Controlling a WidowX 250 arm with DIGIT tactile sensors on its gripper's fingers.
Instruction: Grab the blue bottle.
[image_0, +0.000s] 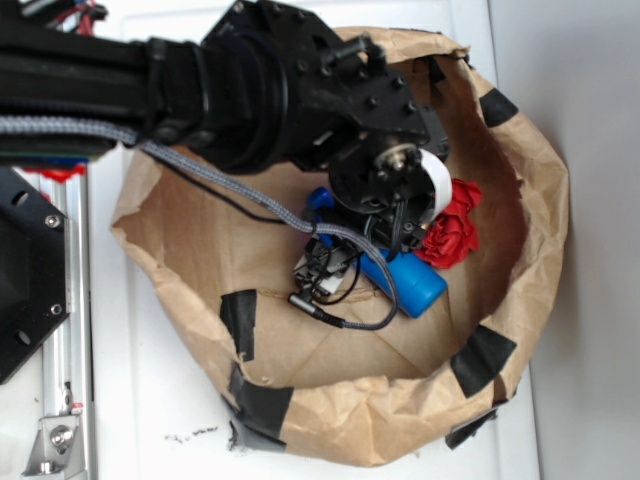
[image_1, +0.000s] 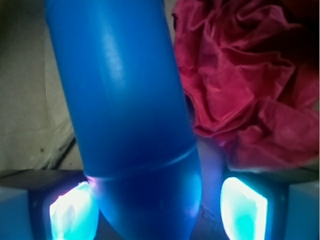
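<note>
Under our arm sits a wide brown paper bag with rolled-down walls patched with black tape, lying open on the white table. Inside it we see the blue bottle and, touching the bottle's side, the red ruffled cloth. Our gripper hangs directly over the bottle, with one finger on either side of its body. The bottle lies flat on the bag floor; its long axis runs diagonally across the bag in the exterior view, the wide blunt end pointing away from our arm's base. In the wrist view a small gap shows beside the right-hand finger, so we cannot tell whether the jaws are clamped.
</note>
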